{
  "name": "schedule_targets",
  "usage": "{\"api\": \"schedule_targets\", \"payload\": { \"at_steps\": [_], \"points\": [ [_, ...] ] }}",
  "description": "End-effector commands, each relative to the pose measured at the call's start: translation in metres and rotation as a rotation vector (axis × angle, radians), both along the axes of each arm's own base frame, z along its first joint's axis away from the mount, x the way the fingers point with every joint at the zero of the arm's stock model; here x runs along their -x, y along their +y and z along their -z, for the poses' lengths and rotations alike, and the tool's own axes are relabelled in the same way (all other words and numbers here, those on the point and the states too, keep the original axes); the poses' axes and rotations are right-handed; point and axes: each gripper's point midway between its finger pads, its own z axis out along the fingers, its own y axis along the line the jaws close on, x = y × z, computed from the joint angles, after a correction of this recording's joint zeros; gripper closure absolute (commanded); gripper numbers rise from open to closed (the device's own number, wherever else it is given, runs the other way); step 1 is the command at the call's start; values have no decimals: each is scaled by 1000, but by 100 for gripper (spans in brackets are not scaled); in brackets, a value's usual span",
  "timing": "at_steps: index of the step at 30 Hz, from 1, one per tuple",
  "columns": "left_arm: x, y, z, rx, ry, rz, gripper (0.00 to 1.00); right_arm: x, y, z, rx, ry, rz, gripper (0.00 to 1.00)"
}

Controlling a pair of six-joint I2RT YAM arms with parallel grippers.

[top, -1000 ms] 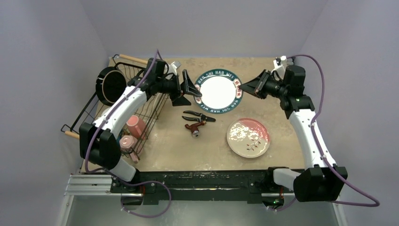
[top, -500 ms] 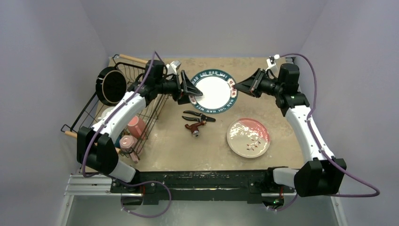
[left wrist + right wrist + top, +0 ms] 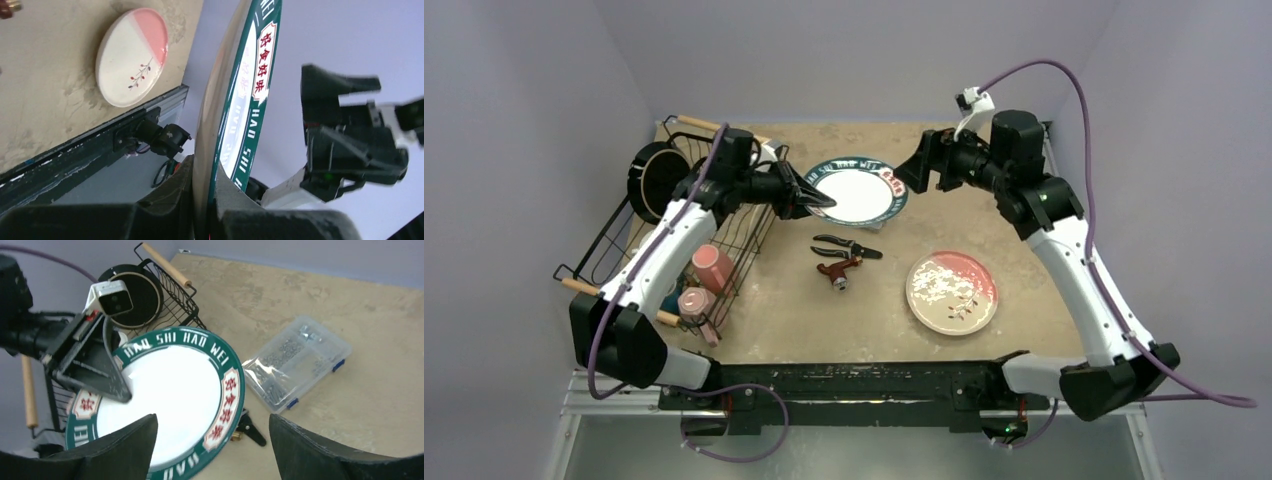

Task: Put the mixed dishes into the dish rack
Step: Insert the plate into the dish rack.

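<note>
The teal-rimmed white plate (image 3: pixel 856 190) (image 3: pixel 165 390) hangs above the table, gripped at its left rim. My left gripper (image 3: pixel 812 198) (image 3: pixel 206 197) is shut on that rim, and the plate's edge (image 3: pixel 235 95) rises between the pads. My right gripper (image 3: pixel 921 168) (image 3: pixel 212 422) stands open just right of the plate, touching nothing. The dish rack (image 3: pixel 739 238) (image 3: pixel 175 300) sits at the left and holds a black-rimmed plate (image 3: pixel 658 181) (image 3: pixel 135 295) on edge and two pink mugs (image 3: pixel 713 267). A pink-and-cream plate (image 3: pixel 952 291) (image 3: pixel 132 57) lies flat on the table.
Black and red hand tools (image 3: pixel 844 258) (image 3: pixel 251 429) lie on the table below the held plate. A clear compartment box (image 3: pixel 296 361) sits on the table; the held plate covers it in the top view. Walls close in at the back and both sides.
My left gripper has shut on the teal plate's left rim. My right gripper has let go of the right rim, opened and moved left. The plate has moved left toward the rack.
</note>
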Motion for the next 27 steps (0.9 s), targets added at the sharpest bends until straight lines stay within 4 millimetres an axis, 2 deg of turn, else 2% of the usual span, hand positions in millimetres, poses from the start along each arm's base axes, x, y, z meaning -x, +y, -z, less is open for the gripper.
{"api": "schedule_targets", "payload": {
  "at_steps": [1, 2, 4, 7, 10, 13, 16, 21, 23, 25, 27],
  "points": [
    [10, 37, -31, -37, 119, -173, 100, 23, -5, -63, 248, -512, -53, 17],
    [12, 42, -30, -51, 143, -191, 100, 40, 7, -74, 277, -646, -154, 14],
    [16, 47, -31, -61, 176, -212, 100, 76, 35, -79, 346, -852, -346, 9],
    [17, 47, -31, -54, 199, -218, 100, 91, 62, -67, 448, -930, -564, 10],
    [18, 47, -32, -52, 216, -224, 100, 96, 83, -55, 505, -933, -704, 13],
    [17, 47, -34, -48, 216, -233, 100, 96, 101, -51, 534, -982, -736, 13],
    [20, 48, -38, -44, 216, -240, 100, 100, 119, -36, 583, -1000, -806, 15],
    [23, 49, -41, -33, 222, -251, 100, 103, 136, -13, 631, -970, -890, 21],
    [25, 48, -45, -23, 216, -247, 100, 97, 140, -4, 663, -965, -879, 30],
    [26, 48, -48, -16, 206, -244, 100, 87, 140, 5, 728, -954, -843, 44],
    [26, 48, -51, -16, 165, -232, 100, 75, 140, 5, 756, -945, -778, 57]
  ]
}}
